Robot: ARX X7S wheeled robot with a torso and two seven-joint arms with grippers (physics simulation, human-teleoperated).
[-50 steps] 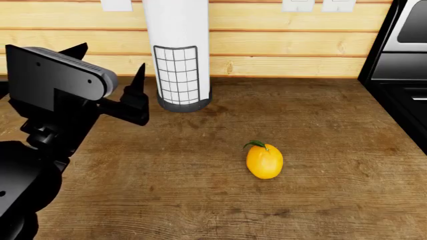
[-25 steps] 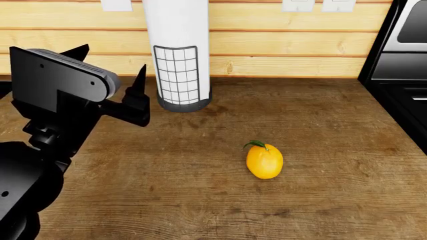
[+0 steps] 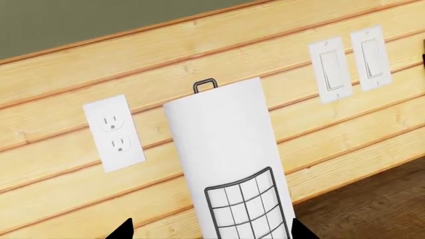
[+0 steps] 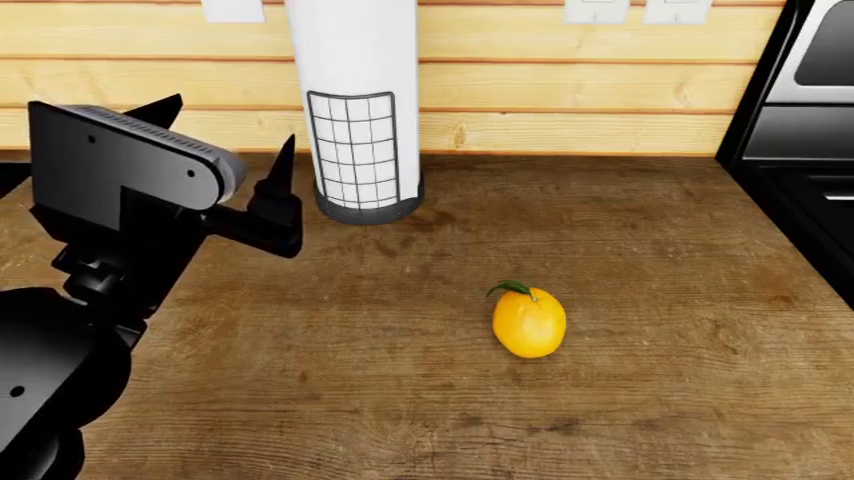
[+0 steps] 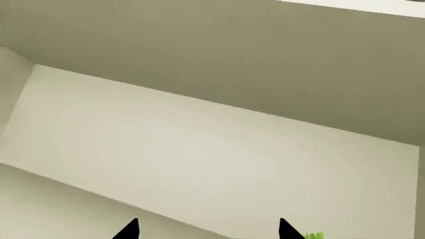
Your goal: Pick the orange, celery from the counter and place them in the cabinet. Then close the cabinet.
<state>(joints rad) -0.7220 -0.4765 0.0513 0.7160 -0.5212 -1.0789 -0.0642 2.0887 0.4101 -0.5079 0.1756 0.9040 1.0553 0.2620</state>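
The orange (image 4: 529, 321), yellow-orange with a small green leaf, lies on the brown wood counter (image 4: 641, 250) right of centre in the head view. My left gripper (image 4: 224, 128) hovers open and empty at the counter's left, well left of the orange and facing the back wall; its tips also show wide apart in the left wrist view (image 3: 210, 231). My right gripper (image 5: 207, 230) is open and shows only in its wrist view, facing plain cream-white surfaces. A scrap of bright green celery leaves (image 5: 313, 235) shows beside one tip; the rest is hidden. No cabinet doors or handle show.
A white paper towel roll in a black wire holder (image 4: 356, 110) stands at the back of the counter, just right of my left gripper. The black stove (image 4: 801, 150) borders the counter on the right. An outlet (image 3: 114, 132) and switches (image 3: 349, 62) sit on the plank wall.
My left arm has drifted slightly right and down in the head view. The orange has not moved.
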